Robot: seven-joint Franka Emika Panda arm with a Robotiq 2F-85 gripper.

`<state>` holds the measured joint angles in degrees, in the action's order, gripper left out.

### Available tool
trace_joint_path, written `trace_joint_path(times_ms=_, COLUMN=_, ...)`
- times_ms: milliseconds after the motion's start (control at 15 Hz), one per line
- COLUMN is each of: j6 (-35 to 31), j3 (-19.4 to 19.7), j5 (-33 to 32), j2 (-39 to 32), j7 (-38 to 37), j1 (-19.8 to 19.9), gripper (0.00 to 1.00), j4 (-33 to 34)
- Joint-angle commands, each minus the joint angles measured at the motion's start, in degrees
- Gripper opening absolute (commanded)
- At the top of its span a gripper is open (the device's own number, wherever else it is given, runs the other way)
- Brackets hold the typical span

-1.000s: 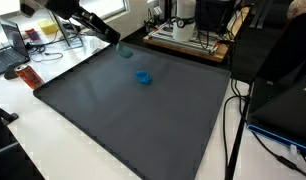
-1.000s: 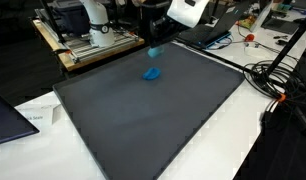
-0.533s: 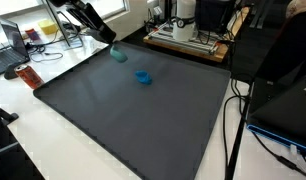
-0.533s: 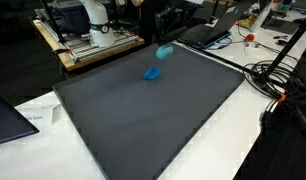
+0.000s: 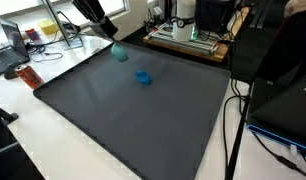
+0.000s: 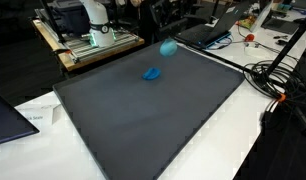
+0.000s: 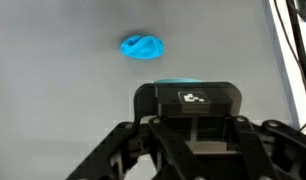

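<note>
One teal object sits clamped in the hand above the mat.

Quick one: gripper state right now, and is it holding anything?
Gripper: closed, holding a small teal object clear of the dark mat; the blue object lies loose on the mat.
</note>
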<state>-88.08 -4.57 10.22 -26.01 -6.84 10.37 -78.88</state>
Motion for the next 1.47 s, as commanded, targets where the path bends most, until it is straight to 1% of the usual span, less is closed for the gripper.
trace_joint_path(times_ms=0, j6=-4.73, j3=3.21, j5=2.60, j2=9.95, j7=1.04, j1=-1.78, gripper=0.22, j4=-13.70)
trace_joint_path(times_ms=267, j6=-8.05, j3=4.79, j5=2.41, j2=17.83, j7=0.96, j1=-3.04, gripper=0.22, j4=-24.56)
trace_joint_path(times_ms=467, j6=-11.47, j3=5.53, j5=1.86, j2=23.87, j7=0.50, j1=-3.91, gripper=0.22, j4=-33.14)
trace_joint_path(times_ms=533, j6=-13.81, j3=5.66, j5=2.20, j2=25.94, j7=1.30, j1=-4.04, gripper=0.22, j4=-36.14)
trace_joint_path(times_ms=600, j6=-9.32, j3=5.80, j5=0.96, j2=19.43, j7=0.20, j1=-4.24, gripper=0.47, j4=-27.68)
trace_joint_path(times_ms=733, j6=-11.64, j3=5.93, j5=0.89, j2=22.65, j7=0.26, j1=-4.46, gripper=0.47, j4=-32.30)
trace_joint_path(times_ms=800, j6=-12.13, j3=5.94, j5=0.87, j2=23.57, j7=0.27, j1=-4.48, gripper=0.47, j4=-33.43)
trace_joint_path(times_ms=1133, j6=-12.57, j3=5.98, j5=0.86, j2=24.21, j7=0.33, j1=-4.47, gripper=0.47, j4=-34.36)
trace_joint_path(times_ms=1200, j6=-12.58, j3=5.98, j5=0.86, j2=24.21, j7=0.33, j1=-4.47, gripper=0.22, j4=-34.39)
trace_joint_path(times_ms=1400, j6=-15.15, j3=5.33, j5=0.35, j2=23.14, j7=-1.06, j1=-5.55, gripper=0.22, j4=-34.15)
